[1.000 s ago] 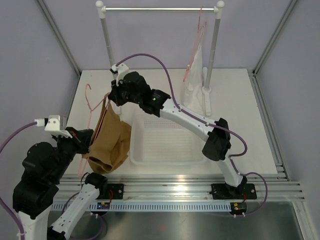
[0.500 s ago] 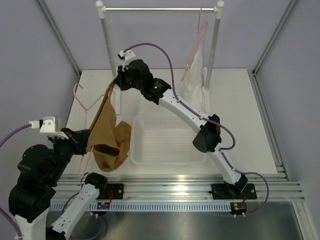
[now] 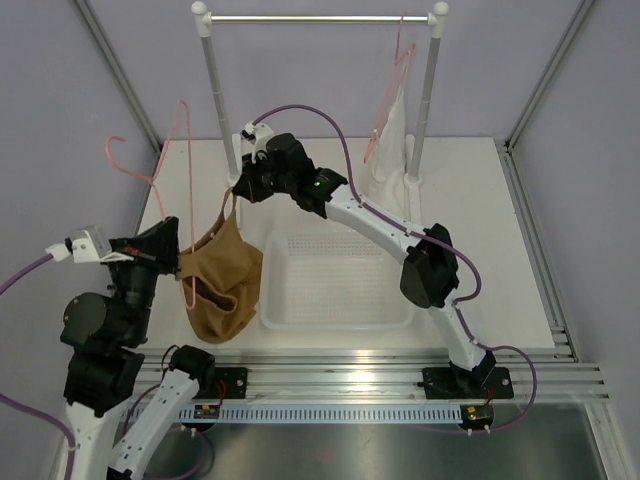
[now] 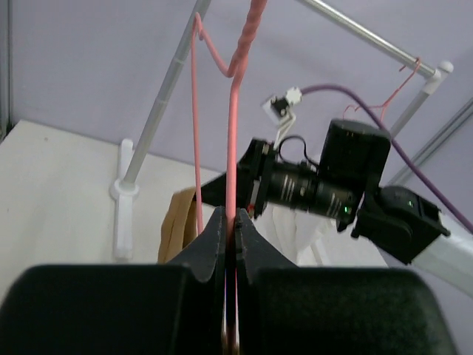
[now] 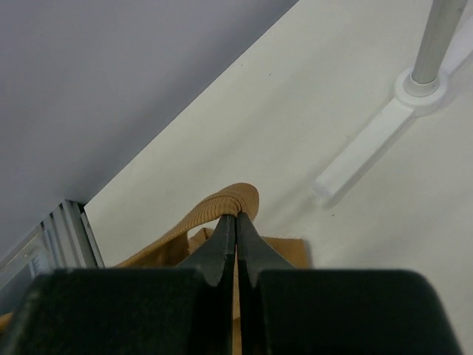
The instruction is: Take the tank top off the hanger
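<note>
The pink hanger stands nearly upright at the left, its hook pointing up and left. My left gripper is shut on its wire, which runs between the jaws in the left wrist view. The tan tank top hangs bunched beside the hanger's lower end, and I cannot tell if it is still threaded on it. My right gripper is shut on one strap and holds it up above the table. The top also shows in the left wrist view.
A white basket lies on the table right of the top. Behind stands a silver rail on white posts, with a white garment on a second pink hanger. The post's foot is near my right gripper.
My left gripper has swung the hanger up from lying tilted to nearly upright, and its hook has risen to the left. My right gripper has moved slightly nearer, still holding the strap.
</note>
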You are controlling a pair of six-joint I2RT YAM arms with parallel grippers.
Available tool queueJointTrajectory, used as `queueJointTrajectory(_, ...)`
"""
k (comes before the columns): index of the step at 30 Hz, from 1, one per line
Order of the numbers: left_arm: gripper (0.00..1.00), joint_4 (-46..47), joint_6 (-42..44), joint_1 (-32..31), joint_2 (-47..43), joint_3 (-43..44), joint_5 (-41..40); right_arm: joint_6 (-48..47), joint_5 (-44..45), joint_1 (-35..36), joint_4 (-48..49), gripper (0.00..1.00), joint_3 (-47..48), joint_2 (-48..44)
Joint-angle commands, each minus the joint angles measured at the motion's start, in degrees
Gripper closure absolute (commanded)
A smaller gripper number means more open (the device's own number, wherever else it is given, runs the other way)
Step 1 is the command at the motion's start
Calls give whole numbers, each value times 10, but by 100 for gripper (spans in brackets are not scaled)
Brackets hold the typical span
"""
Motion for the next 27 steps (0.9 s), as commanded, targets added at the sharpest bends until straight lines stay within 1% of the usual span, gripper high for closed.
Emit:
queueJointTrajectory(1,100,303,61,1,67,-18,-10,12,-62,0,76,100,-36,-78)
queueJointTrajectory(2,100,335,81,1,88,-19,0,6,-64,14,74,100,-43,-82)
queueJointTrajectory(3,100,406,103,1,122,-27,5,-16,-65,22,70,100,-54,-87)
queueJointTrajectory(4,100,440,147,1,141,-32,8,-29,-58,31,57,100,-58,-95)
queueJointTrajectory(6,100,508,184,1,173,-30,-4,-46,-36,55,55,100,-86,-106)
queueJointTrajectory(7,100,514,211,1,203,-20,-9,-45,-19,60,68,100,-100,-119)
queueJointTrajectory(8,100,520,222,1,215,-8,-18,-42,-10,62,75,100,-115,-125)
queueJointTrajectory(9,100,501,228,1,229,6,-23,-36,1,65,81,100,-133,-129)
queueJointTrajectory(10,100,484,232,1,246,45,-30,-36,16,66,76,100,-133,-128)
queueJointTrajectory(12,100,467,233,1,255,71,-53,-38,32,66,70,100,-131,-124)
queueJointTrajectory(13,100,469,254,1,260,82,-62,-36,42,66,74,100,-133,-120)
queueJointTrajectory(15,100,473,275,1,269,86,-93,-26,43,66,81,100,-143,-121)
queueJointTrajectory(16,100,454,271,1,269,106,-104,-23,33,67,87,100,-144,-119)
queueJointTrajectory(17,100,424,263,1,270,121,-104,-20,27,67,89,100,-144,-117)
queueJointTrajectory(18,100,345,251,1,271,140,-95,-16,23,67,88,100,-136,-113)
queueJointTrajectory(19,100,296,216,1,274,165,-85,-16,22,69,76,100,-130,-99)
queueJointTrajectory(20,100,245,199,1,281,208,-71,-15,20,70,72,100,-119,-93)
queueJointTrajectory(21,100,145,179,1,284,236,-67,-15,19,71,61,91,-116,-83)
queueJointTrajectory(22,100,101,150,1,287,253,-66,-15,17,73,59,76,-116,-81)
queueJointTrajectory(23,100,66,140,1,288,275,-59,-13,17,74,59,68,-127,-82)
queueJointTrajectory(24,100,9,133,1,285,283,-55,-9,19,75,72,61,-138,-94)
queueJointTrajectory(25,100,-18,121,1,286,290,-50,-7,25,74,80,39,-151,-102)
queueJointTrajectory(26,100,-43,118,1,287,301,-44,-5,34,74,86,26,-172,-113)
queueJointTrajectory(27,100,-94,115,1,296,325,-38,-6,54,74,89,19,-179,-135)
